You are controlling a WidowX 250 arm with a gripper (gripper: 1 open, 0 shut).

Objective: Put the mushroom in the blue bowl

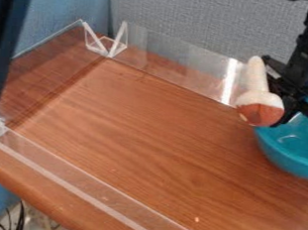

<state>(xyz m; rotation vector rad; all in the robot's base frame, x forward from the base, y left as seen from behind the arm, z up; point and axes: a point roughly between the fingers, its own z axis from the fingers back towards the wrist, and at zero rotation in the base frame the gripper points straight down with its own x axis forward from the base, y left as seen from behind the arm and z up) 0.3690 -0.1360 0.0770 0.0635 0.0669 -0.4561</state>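
**Mushroom held up in the claw beside the bowl**

You had the claw (298, 95) at the far right of the scene, pointing down from above, with most of the arm cut off by the picture's top and right edges. Its dark fingers were clenched on the mushroom (261, 95), which hung clear of the table (129, 125) on the claw's left side. You could see the mushroom tilted: the cream stem pointed up and a little left, and the reddish-brown cap faced down. The fingers were blurred against the cap and stem, so you could not tell exactly where they pinched it.

The bowl (294, 152) sat on the table at the right edge, glossy teal-blue with a lit inner wall, and only its left part was in view. The cap hung just above and just left of the bowl's left rim. Whether cap and rim touched you could not tell. The mushroom was not inside the bowl.

The table was brown wood grain, fenced by low clear walls (174, 57) along its far, left and near sides. A clear triangular bracket (107, 39) stood at the far left corner, well apart from the claw. Behind the far wall rose a blue-grey partition (191, 15). A dark, blurred band (2, 57) ran down the left edge of the view, close to the camera. What it was you could not tell.
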